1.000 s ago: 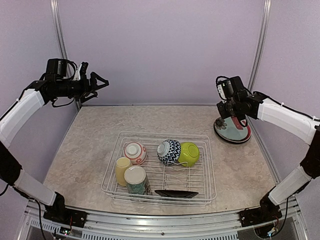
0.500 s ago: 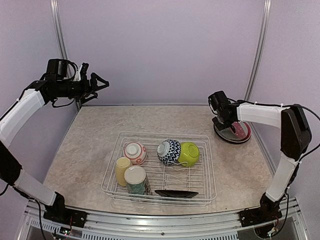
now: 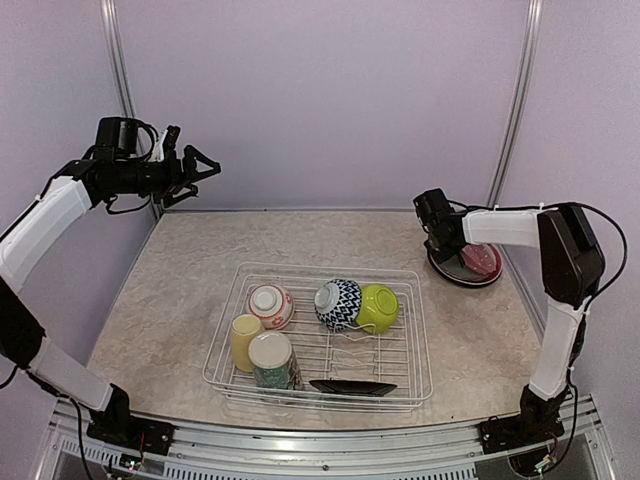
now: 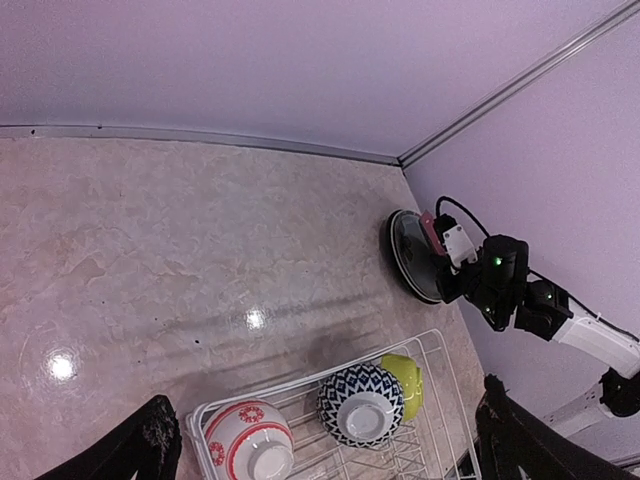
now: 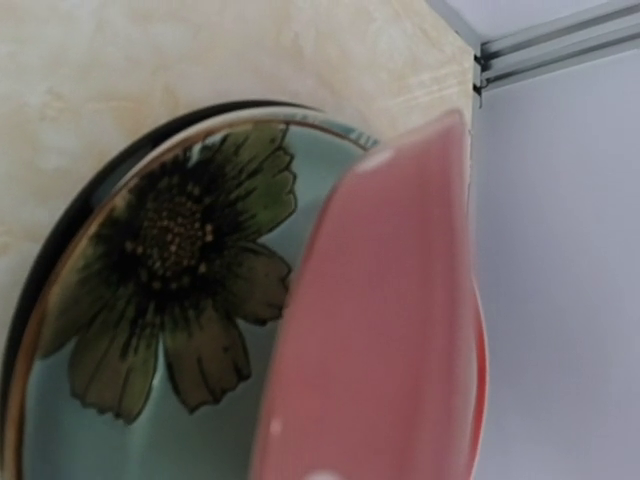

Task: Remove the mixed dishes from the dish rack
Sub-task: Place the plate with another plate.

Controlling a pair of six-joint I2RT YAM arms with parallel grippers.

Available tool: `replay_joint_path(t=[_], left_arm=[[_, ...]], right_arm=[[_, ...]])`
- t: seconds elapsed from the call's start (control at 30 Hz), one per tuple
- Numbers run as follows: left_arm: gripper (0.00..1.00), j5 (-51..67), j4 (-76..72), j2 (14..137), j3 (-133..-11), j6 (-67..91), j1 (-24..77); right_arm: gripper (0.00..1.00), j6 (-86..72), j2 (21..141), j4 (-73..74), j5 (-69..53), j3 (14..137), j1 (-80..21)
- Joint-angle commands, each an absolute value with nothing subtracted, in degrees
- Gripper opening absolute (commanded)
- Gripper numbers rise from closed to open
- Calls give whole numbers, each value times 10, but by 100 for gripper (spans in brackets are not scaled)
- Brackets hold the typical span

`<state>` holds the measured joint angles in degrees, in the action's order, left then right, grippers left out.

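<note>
The wire dish rack (image 3: 325, 267) holds a red-patterned bowl (image 3: 270, 305), a black-and-white bowl (image 3: 338, 303), a lime-green bowl (image 3: 379, 307), a pale yellow mug (image 3: 243, 340), a floral cup (image 3: 273, 361) and a black plate (image 3: 352, 386) at its front. My right gripper (image 3: 452, 250) is shut on the rim of a maroon plate (image 5: 390, 330). The plate lies low over a teal flower plate (image 5: 150, 300) at the far right of the table. My left gripper (image 3: 205, 165) hangs open and empty, high at the back left. Its fingers (image 4: 150, 445) frame the rack's bowls from above.
A dark plate rim (image 5: 60, 265) shows under the teal plate, so the plates form a stack (image 4: 412, 258) close to the right wall. The back wall and a corner post (image 3: 510, 110) stand just behind it. Marbled tabletop (image 3: 300, 235) surrounds the rack.
My right gripper has come down and slightly left, tipping the maroon plate from steeply tilted to less tilted over the stack. The left arm has hardly moved.
</note>
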<state>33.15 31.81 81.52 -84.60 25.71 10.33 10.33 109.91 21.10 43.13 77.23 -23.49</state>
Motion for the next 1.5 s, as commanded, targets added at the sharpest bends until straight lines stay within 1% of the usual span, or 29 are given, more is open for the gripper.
replay_joint_path(t=[0.0, 0.07, 0.13, 0.2, 0.27, 0.5, 0.67, 0.8, 1.33, 1.47], left_arm=[[99, 342, 323, 823, -860, 254, 107], [99, 342, 323, 823, -860, 254, 108], [99, 342, 323, 823, -860, 254, 108], [99, 342, 323, 823, -860, 253, 109], [99, 343, 324, 823, -860, 253, 110], [99, 345, 324, 824, -861, 252, 112], [99, 347, 325, 827, -862, 252, 113], [99, 353, 329, 832, -865, 254, 113], [99, 362, 336, 844, -871, 254, 120], [99, 363, 338, 847, -874, 254, 122]], right_arm=[[20, 109, 1112, 173, 446, 798, -226], [33, 107, 1116, 176, 429, 800, -223], [50, 102, 1121, 179, 416, 803, -223], [60, 93, 1123, 187, 405, 806, -222], [66, 81, 1120, 193, 378, 809, -218], [80, 60, 1104, 211, 323, 812, -210], [88, 32, 1095, 217, 275, 811, -190], [89, 12, 1087, 217, 216, 808, -166], [94, 2, 1098, 227, 217, 844, -141], [95, 2, 1106, 245, 187, 864, -140]])
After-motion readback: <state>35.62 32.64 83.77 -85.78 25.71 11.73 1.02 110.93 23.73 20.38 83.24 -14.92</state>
